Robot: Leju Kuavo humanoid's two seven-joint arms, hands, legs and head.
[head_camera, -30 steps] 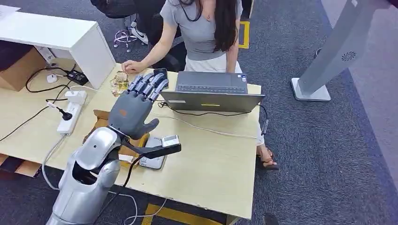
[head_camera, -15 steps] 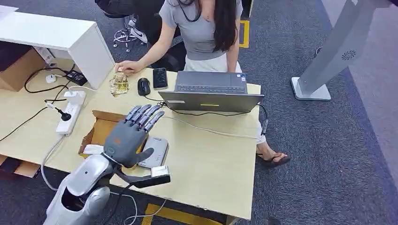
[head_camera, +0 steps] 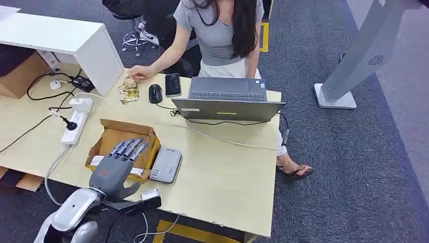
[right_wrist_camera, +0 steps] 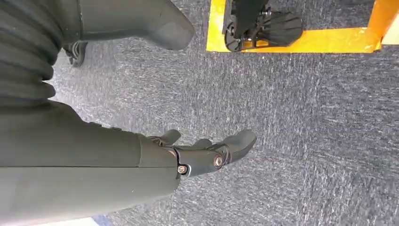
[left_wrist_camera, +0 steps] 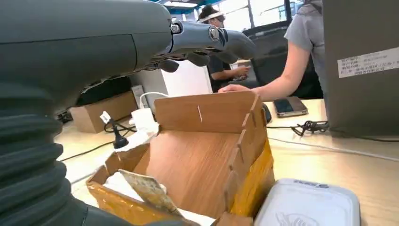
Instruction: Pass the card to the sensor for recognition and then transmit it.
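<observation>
Head view showed the left hand (head_camera: 115,169) flat and empty, fingers extended and slightly apart, over the near part of the open cardboard box (head_camera: 117,132) at the table's (head_camera: 227,177) near left. What seemed to be the card (left_wrist_camera: 146,188) lay in the box's near end, though it was hard to make out, and the grey sensor (head_camera: 166,164) sat just right of the box. Right wrist view had the right hand (right_wrist_camera: 197,153) hanging above the carpet (right_wrist_camera: 306,117), loosely open and holding nothing.

sensor (head_camera: 166,164) right of cardboard box (head_camera: 123,133), laptop (head_camera: 228,99) behind, on table (head_camera: 227,177)
</observation>
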